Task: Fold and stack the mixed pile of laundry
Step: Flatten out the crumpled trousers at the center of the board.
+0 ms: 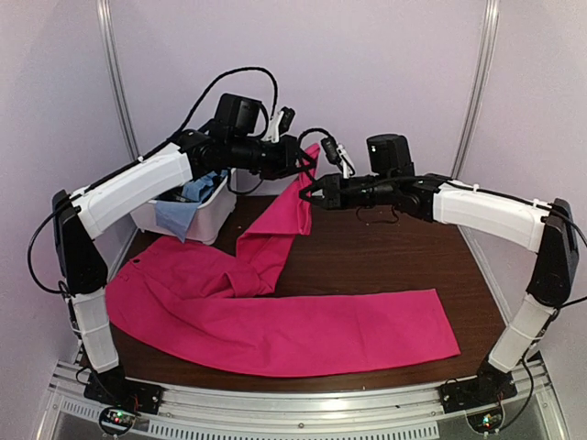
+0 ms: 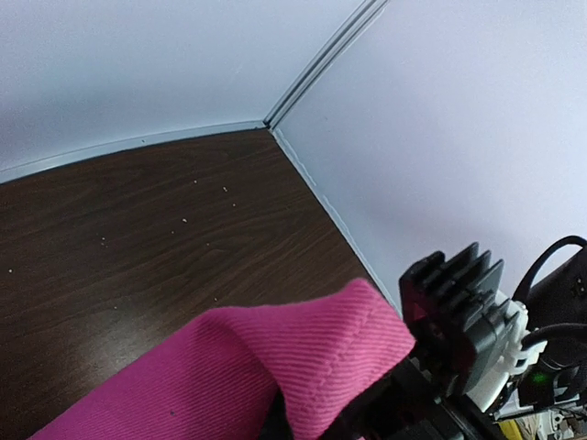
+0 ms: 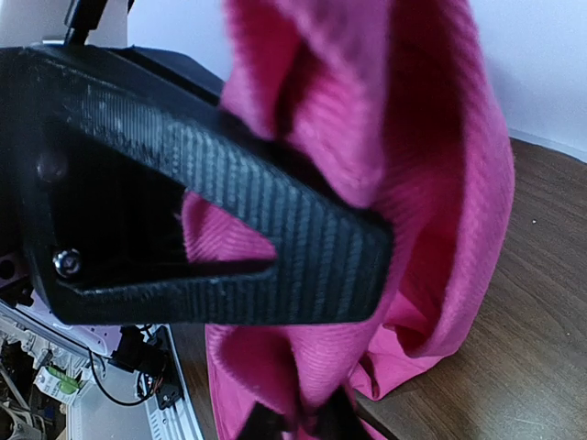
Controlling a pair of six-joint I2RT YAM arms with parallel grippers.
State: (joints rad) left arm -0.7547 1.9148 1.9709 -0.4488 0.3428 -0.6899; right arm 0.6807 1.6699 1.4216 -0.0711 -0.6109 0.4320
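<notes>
Top external view, near to far. A pink cloth [image 1: 275,321], shaped like trousers, lies on the dark table [image 1: 385,257]. One leg stretches flat along the near edge, its long axis running left to right and its hem pointing right. The waist sits at the left. The other leg climbs from the middle of the table toward the back, its long axis rising steeply and its stitched end uppermost.

The right gripper [image 1: 311,194] meets this raised leg partway up. In the right wrist view, cloth wraps around one finger [image 3: 275,229], but it cannot be told whether the jaws are clamped. Just above and behind, the left gripper [image 1: 305,163] is clamped on the leg's top end. At the back left, a white tub [image 1: 215,215] holds a blue shirt [image 1: 174,218].

The step looks like straightening the raised leg for a fold. To do it well, the grippers should hold opposite corners of the hem and pull the leg taut. They should then lay it along the flat leg, edges matched, without dragging the waist.
</notes>
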